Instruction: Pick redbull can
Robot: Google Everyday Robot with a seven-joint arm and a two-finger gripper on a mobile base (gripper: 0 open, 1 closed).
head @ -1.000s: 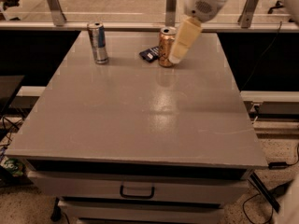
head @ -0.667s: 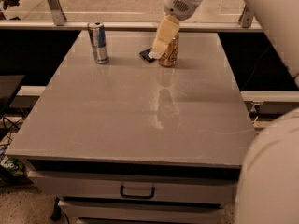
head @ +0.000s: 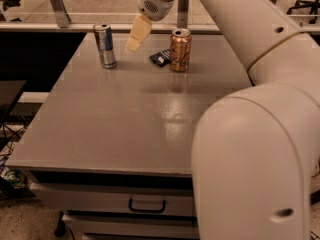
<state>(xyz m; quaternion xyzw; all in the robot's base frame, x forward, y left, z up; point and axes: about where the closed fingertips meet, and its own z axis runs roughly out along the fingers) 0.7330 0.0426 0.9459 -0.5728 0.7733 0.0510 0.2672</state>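
Note:
The redbull can (head: 104, 46), slim and silver with blue panels, stands upright near the far left of the grey table (head: 125, 119). My gripper (head: 135, 37) hangs from the white arm above the far edge of the table. It is a little to the right of the redbull can and apart from it, between that can and the gold-orange can (head: 180, 50). The cream fingers (head: 138, 31) point down and to the left. Nothing shows in them.
A small dark flat packet (head: 160, 58) lies just left of the gold-orange can. My white arm (head: 260, 134) fills the right side of the view. A drawer with a handle (head: 147, 204) sits under the table's front edge. A railing runs behind the table.
My gripper has moved left, from in front of the gold-orange can to a spot just right of the redbull can. The cans and packet have not moved.

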